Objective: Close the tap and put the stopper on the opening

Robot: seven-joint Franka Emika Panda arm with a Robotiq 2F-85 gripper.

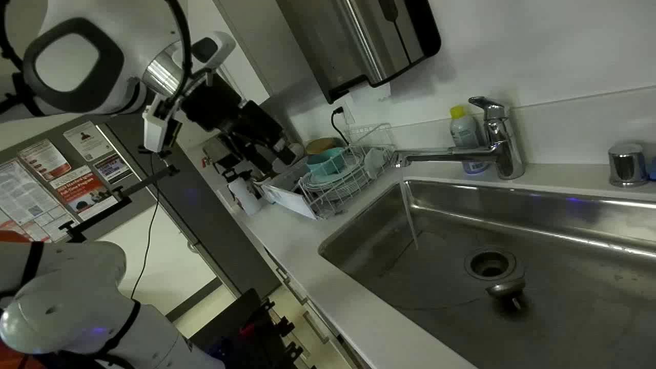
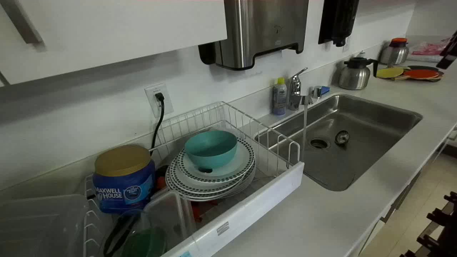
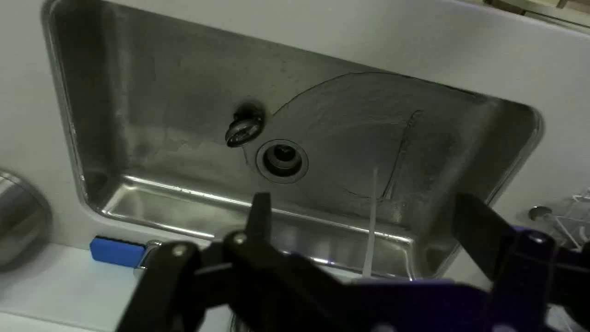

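Note:
The chrome tap (image 1: 505, 146) stands behind the steel sink, its lever raised; it also shows in an exterior view (image 2: 295, 91). A thin water stream (image 1: 408, 215) falls from its spout; it shows in the wrist view (image 3: 372, 221). The stopper (image 1: 506, 288) lies tilted on the sink floor beside the opening (image 1: 490, 265). In the wrist view the stopper (image 3: 244, 132) is up and left of the uncovered opening (image 3: 282, 161). My gripper (image 1: 275, 160) is in the air, away from the tap. In the wrist view its fingers (image 3: 362, 198) are wide apart with nothing between them.
A dish rack (image 2: 275, 189) with plates and a teal bowl (image 2: 211, 148) stands beside the sink. A yellow-capped bottle (image 1: 465, 133) stands by the tap. A towel dispenser (image 1: 353, 41) hangs above. A metal fitting (image 1: 628, 164) and a blue item (image 3: 117, 252) sit behind the sink.

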